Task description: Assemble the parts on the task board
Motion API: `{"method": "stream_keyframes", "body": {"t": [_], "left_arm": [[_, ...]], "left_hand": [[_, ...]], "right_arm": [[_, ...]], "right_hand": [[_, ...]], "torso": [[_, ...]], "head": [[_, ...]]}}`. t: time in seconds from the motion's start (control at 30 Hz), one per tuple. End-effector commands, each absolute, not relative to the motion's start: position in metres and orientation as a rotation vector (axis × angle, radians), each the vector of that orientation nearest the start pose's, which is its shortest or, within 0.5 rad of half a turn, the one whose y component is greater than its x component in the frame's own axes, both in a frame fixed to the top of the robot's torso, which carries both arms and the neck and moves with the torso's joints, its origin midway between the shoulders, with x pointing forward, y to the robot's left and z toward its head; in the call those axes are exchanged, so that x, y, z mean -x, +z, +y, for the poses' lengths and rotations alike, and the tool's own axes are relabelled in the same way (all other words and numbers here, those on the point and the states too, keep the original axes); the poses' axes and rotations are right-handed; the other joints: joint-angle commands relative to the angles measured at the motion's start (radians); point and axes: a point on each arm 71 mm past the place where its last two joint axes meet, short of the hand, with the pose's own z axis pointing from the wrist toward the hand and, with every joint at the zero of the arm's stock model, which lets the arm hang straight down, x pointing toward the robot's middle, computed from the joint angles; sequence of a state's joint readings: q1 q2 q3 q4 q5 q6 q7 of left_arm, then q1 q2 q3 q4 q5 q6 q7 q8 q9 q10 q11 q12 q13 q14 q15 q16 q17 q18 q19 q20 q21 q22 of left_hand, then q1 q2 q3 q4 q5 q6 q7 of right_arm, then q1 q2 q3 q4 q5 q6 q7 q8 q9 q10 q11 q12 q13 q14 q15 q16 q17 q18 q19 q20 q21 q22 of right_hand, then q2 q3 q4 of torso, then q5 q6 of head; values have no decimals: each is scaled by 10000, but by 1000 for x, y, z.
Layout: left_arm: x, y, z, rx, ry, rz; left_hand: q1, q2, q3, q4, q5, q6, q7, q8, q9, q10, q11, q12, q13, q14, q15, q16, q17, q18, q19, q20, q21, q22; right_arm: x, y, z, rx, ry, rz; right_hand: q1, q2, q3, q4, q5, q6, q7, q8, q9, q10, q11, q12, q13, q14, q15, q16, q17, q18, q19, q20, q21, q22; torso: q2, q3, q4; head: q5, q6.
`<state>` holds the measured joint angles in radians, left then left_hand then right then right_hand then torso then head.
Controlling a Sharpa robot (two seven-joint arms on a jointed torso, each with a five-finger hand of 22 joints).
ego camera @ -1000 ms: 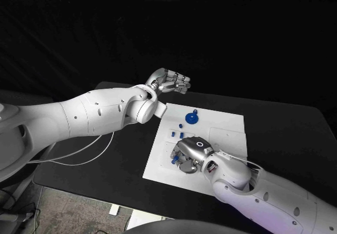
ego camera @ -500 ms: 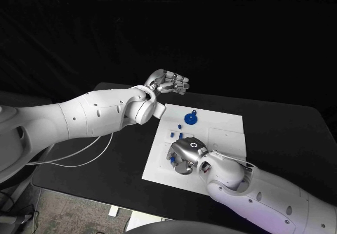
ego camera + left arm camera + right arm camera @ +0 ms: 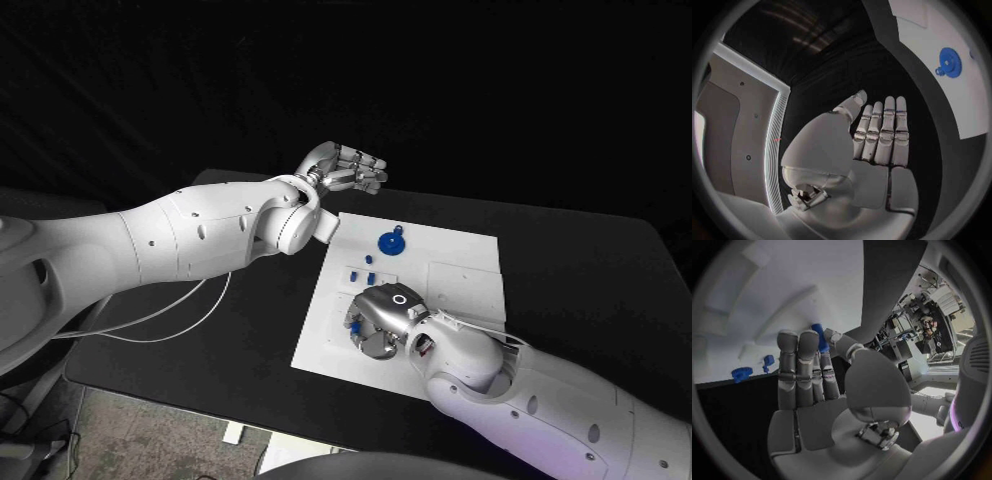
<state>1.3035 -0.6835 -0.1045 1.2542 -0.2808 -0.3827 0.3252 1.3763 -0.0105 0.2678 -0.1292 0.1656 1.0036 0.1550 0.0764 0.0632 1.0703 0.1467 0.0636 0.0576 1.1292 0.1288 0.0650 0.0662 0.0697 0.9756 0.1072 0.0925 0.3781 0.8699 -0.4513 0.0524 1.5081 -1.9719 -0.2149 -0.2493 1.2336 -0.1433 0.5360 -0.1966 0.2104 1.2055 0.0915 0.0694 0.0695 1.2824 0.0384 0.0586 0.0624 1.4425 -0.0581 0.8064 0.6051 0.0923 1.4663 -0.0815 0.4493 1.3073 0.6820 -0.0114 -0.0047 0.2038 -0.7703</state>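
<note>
Blue part point(image 3: 819, 336): we see it just beyond our right fingertips, between the fingers and the thumb; whether it is pinched we cannot tell.
Right hand point(image 3: 384, 318): it rests low over the near half of the task board point(image 3: 469, 262); since a second ago it has crept slightly toward the board's left edge.
Gear point(image 3: 392, 243): it lies blue on the board's far part, well beyond our right fingers, unmoved.
Small parts point(image 3: 362, 272): they sit just beside the right hand, on its far side.
Left hand point(image 3: 345, 166): we hold it raised off the board, fingers straight and side by side, holding nothing, as before.
</note>
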Motion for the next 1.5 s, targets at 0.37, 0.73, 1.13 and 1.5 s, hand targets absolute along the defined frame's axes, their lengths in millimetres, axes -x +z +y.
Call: {"method": "stream_keyframes", "body": {"t": [0.37,0.73,1.13,1.5], "left_arm": [[-550,-160,211,7946,-12685,14375],[-549,-160,211,7943,-12674,14431],[-550,-160,213,7960,-12629,14426],[-549,-162,225,8106,-12595,14308]], "left_hand": [[44,-50,-25,58,-40,-68,24,-21,-5,-90,8,-1,-1,-67,4,-40,-14,74,76,-6,-36,-1],[71,-46,-32,61,-49,-92,33,-26,-6,-124,20,-3,-1,-50,-3,-41,-14,94,138,-18,-47,17],[31,-53,-80,89,-55,-102,31,-25,-6,-129,18,0,-1,-54,2,-40,-13,95,136,-6,-57,46],[-465,-70,-808,634,-556,-129,-17,-11,-3,-143,11,24,6,-56,46,-36,-1,56,283,100,-246,-362]], "right_arm": [[-390,-278,-12,4652,8242,16311],[-390,-273,-15,4096,8655,15706],[-392,-257,-34,2957,9556,16072],[-419,-206,-93,709,10181,16634]], "right_hand": [[344,-361,-2516,671,411,-970,122,-71,-52,-1607,468,14,-23,-159,354,-231,-426,607,-108,399,-1971,-392],[1029,-558,-3289,1347,635,-1576,231,-74,-72,-2153,607,18,-25,-396,462,-278,-944,681,-160,535,-2494,-664],[731,-436,-3801,1502,1193,-1607,273,-70,-69,-1609,488,17,-19,-378,399,-119,-1008,594,-83,464,-2537,-540],[-114,158,-4798,2601,2051,-562,-28,-4,105,218,-35,556,101,-318,100,36,-875,379,-4,209,-2482,-356]], "torso": [[-9,-9,5],[3,1,1],[-8,21,-11],[-71,112,-199]], "head": [[-39,65],[-2,2],[-32,54],[-532,294]]}}
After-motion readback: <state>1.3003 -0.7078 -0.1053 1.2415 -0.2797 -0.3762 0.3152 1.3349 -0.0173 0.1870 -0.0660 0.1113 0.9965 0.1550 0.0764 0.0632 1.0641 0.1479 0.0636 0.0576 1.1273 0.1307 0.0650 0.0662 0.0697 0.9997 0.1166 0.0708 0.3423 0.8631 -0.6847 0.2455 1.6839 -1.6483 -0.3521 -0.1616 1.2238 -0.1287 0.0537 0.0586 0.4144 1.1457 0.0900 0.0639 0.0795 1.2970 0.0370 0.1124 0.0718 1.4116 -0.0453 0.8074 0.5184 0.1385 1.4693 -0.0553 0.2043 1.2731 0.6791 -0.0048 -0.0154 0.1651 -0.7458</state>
